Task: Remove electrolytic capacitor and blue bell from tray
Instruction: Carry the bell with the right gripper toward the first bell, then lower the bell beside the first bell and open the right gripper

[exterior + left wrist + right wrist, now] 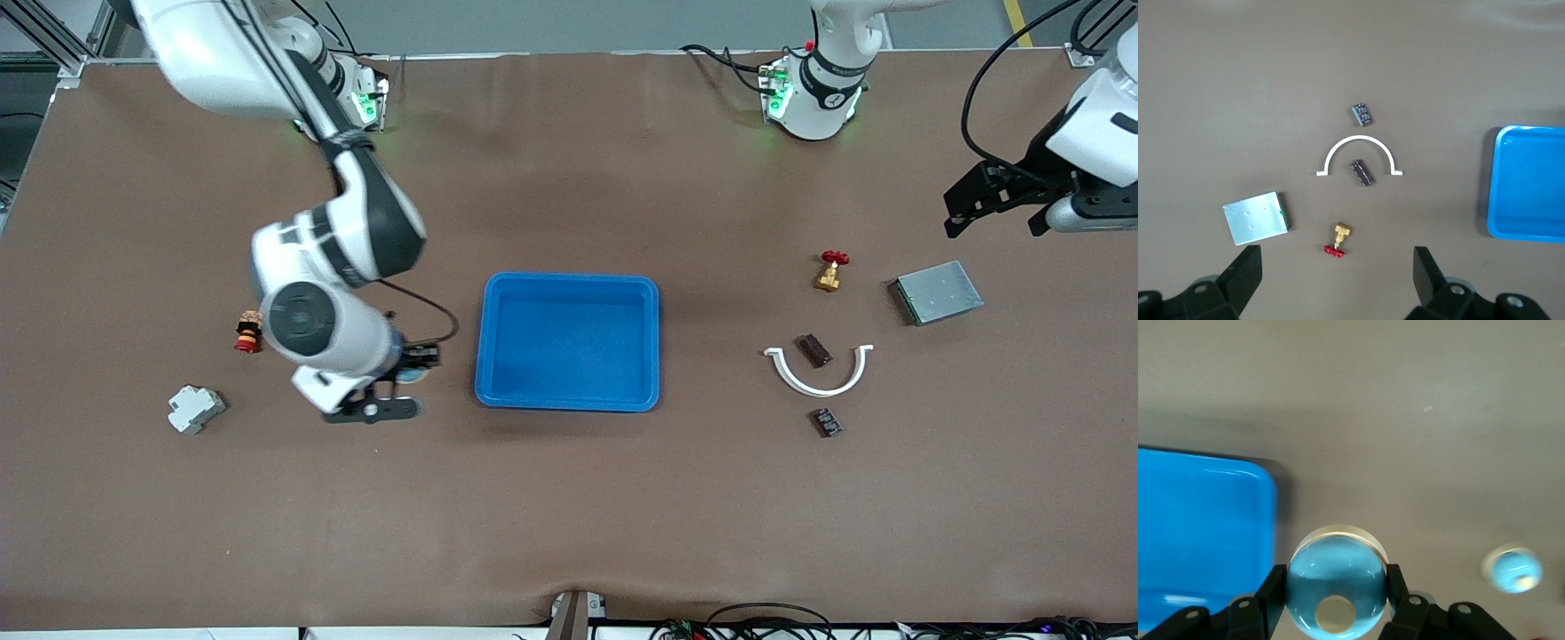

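My right gripper (pixel 414 363) is shut on a blue dome-shaped bell (pixel 1336 587), over the table just beside the blue tray (pixel 569 402) at the right arm's end. The bell barely shows in the front view (pixel 412 376). Two small dark block components lie toward the left arm's end: one (pixel 813 349) inside a white curved bracket (pixel 818 387), one (pixel 827 422) nearer the camera. I cannot tell which is the capacitor. My left gripper (pixel 996 203) is open and empty, up over the table near a metal box (pixel 935 292). Its wrist view shows both components (pixel 1363 173) (pixel 1363 114).
A brass valve with a red handle (pixel 830 269) lies beside the box. A red-and-black cylinder (pixel 248 332) and a white breaker (pixel 194 408) lie at the right arm's end. A second small blue round thing (pixel 1515 570) lies near the held bell.
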`<act>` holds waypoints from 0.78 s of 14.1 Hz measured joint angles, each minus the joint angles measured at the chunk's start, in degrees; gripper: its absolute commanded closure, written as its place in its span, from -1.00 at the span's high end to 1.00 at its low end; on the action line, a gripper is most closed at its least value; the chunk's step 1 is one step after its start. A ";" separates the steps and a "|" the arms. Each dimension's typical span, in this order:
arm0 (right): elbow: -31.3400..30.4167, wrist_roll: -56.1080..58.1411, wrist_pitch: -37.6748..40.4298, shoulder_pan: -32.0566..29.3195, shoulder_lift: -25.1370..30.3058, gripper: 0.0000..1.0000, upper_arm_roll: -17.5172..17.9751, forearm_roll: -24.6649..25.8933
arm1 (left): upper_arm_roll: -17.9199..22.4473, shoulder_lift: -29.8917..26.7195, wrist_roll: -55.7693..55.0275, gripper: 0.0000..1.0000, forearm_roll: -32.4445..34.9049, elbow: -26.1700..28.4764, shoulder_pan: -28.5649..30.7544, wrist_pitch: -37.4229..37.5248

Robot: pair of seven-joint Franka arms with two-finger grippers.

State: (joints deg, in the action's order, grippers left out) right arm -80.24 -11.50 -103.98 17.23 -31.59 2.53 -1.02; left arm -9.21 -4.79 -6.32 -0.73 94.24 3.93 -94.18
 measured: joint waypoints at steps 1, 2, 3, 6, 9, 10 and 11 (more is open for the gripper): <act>-1.95 4.65 -0.45 -2.35 1.50 -0.67 -0.02 0.00 | 0.71 0.00 0.16 1.00 -0.50 -0.15 0.03 0.56; -4.28 9.03 -1.88 -4.58 2.84 -0.67 -0.01 0.00 | 1.12 0.02 0.38 1.00 -0.65 -0.28 0.06 0.91; -6.85 13.06 -4.20 -6.53 3.89 -0.67 -0.01 -0.01 | 1.19 0.11 0.48 1.00 -0.65 -0.56 0.04 1.22; -14.58 22.79 -13.46 -11.18 4.96 -0.67 0.00 -0.04 | 1.01 0.96 0.48 1.00 -0.65 -2.10 -0.33 2.81; -20.82 26.09 -21.54 -13.01 4.93 -0.67 0.06 -0.07 | 1.03 1.83 0.48 1.00 -0.65 -2.81 -0.33 3.44; -22.08 26.14 -23.02 -13.00 4.93 -0.67 0.18 -0.20 | 1.04 2.00 0.48 1.00 -0.49 -2.85 -0.32 3.70; -22.88 26.14 -23.82 -12.99 4.93 -0.67 0.39 -0.77 | 1.02 2.10 0.49 1.00 -0.12 -2.89 -0.33 3.96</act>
State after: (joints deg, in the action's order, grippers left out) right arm -103.12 14.63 -127.80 4.24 -26.66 2.92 -1.78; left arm -8.19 -2.69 -5.84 -0.85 91.36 3.60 -90.22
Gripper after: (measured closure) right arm 0.352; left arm 0.000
